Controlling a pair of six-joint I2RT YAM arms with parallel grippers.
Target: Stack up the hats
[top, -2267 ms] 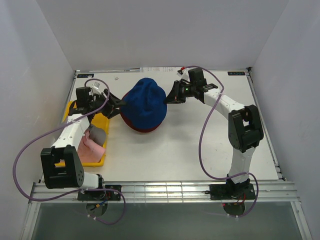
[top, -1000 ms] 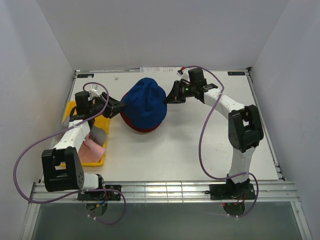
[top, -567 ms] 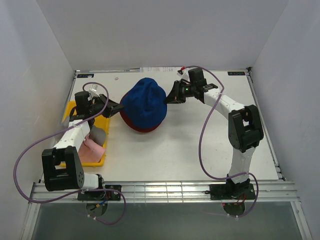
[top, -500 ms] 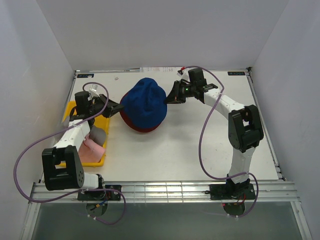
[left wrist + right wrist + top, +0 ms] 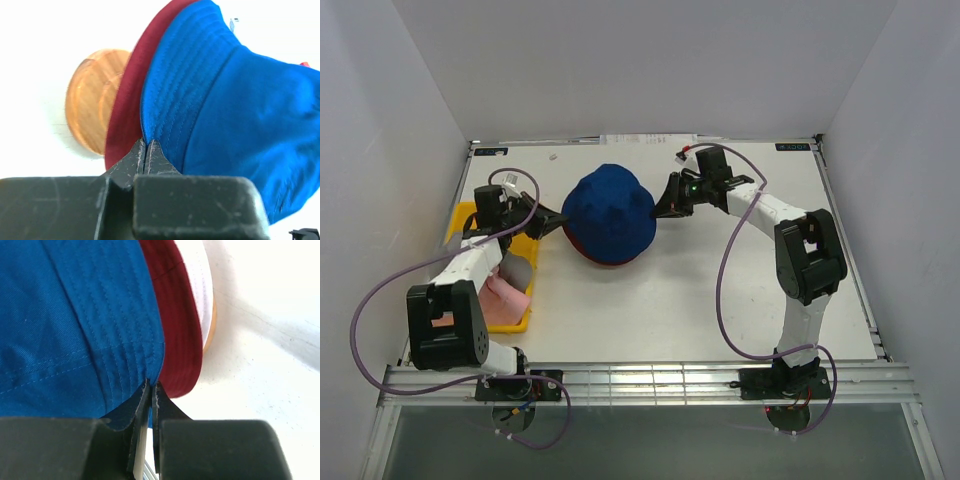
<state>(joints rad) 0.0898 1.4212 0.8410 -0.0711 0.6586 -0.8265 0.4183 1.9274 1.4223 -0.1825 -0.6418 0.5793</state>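
Note:
The navy blue hat (image 5: 610, 205) sits domed over the dark red hat (image 5: 602, 259), of which only the rim shows, at the middle back of the table. My left gripper (image 5: 563, 218) is at the blue hat's left brim and my right gripper (image 5: 658, 208) at its right brim. In the left wrist view the left gripper (image 5: 145, 141) is shut on the edge of the blue hat (image 5: 240, 90), beside the red hat (image 5: 127, 100). In the right wrist view the right gripper (image 5: 151, 385) pinches the blue hat (image 5: 75, 315) above the red hat (image 5: 175, 315). A grey hat (image 5: 516, 268) and a pink hat (image 5: 502, 297) lie in the tray.
The yellow tray (image 5: 510, 325) stands at the left edge of the table, under my left arm. A round wooden stand (image 5: 92, 115) shows under the two stacked hats. White walls close in the table on three sides.
My left gripper has shut on the blue hat's left brim. The blue hat has gone from peaked to a flatter dome, lower over the red hat. The right gripper has dipped slightly.

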